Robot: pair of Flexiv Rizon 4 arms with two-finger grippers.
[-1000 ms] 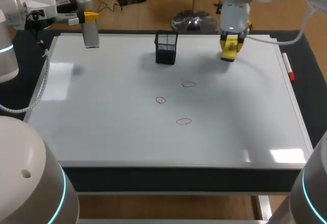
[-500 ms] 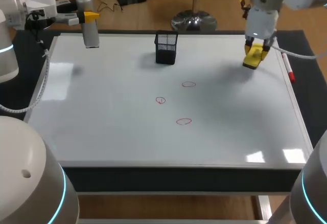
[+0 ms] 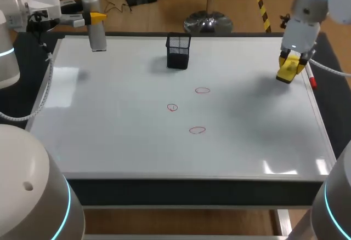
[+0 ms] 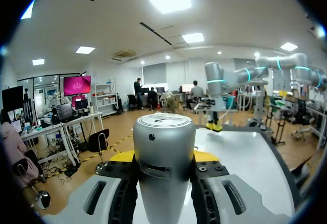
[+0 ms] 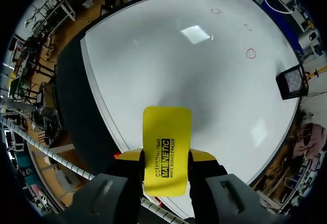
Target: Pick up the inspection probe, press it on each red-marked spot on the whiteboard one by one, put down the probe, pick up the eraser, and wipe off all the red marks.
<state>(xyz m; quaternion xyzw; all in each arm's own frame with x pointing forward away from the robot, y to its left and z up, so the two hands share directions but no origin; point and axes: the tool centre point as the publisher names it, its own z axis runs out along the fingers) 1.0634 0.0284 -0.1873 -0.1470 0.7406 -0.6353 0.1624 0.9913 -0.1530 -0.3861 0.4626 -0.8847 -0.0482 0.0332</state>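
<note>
Glossy whiteboard (image 3: 109, 130) (three red marks (image 3: 197, 130))

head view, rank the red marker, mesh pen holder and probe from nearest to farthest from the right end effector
From the right end effector:
1. red marker, just beside it at the whiteboard's right edge
2. mesh pen holder, back middle
3. probe, back left corner

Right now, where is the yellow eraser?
In the head view the yellow eraser is in my right gripper, at the whiteboard's far right edge, beside the red marker.
</note>
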